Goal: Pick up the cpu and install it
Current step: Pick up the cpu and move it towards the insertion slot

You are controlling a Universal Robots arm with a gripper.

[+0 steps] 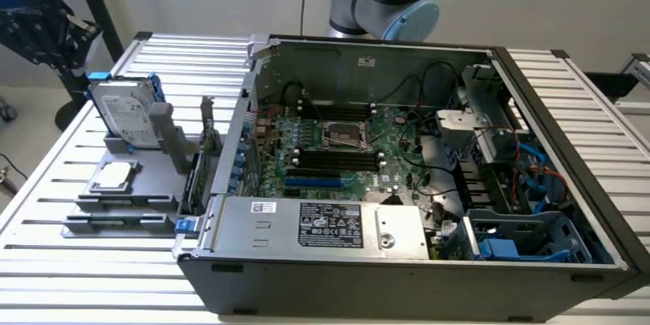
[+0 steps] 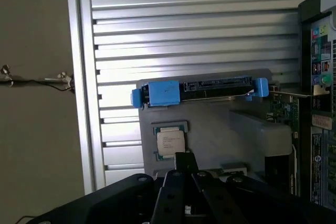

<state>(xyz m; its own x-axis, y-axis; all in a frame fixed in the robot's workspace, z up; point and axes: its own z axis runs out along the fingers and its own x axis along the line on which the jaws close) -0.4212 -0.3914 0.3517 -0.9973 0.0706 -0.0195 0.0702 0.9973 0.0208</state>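
The cpu [image 1: 112, 176] is a small silver-topped square chip lying flat in a grey holder [image 1: 122, 203] on the slatted table, to the exterior view's left of the open computer case. The wrist view looks down on the cpu [image 2: 170, 142] from well above. My gripper [image 2: 183, 158] hangs over the holder with its dark fingers [image 2: 176, 182] pressed together, shut and holding nothing. Its tip lines up just beside the chip. Inside the case, the motherboard's empty cpu socket [image 1: 342, 135] lies open.
A silver hard drive with blue brackets [image 1: 127, 116] stands upright on the holder behind the chip, and its blue-ended top edge [image 2: 199, 90] is seen from above. A grey power supply [image 1: 315, 226] fills the case's front. The case wall [image 1: 218, 165] rises beside the holder. The arm's base [image 1: 381, 5] is behind the case.
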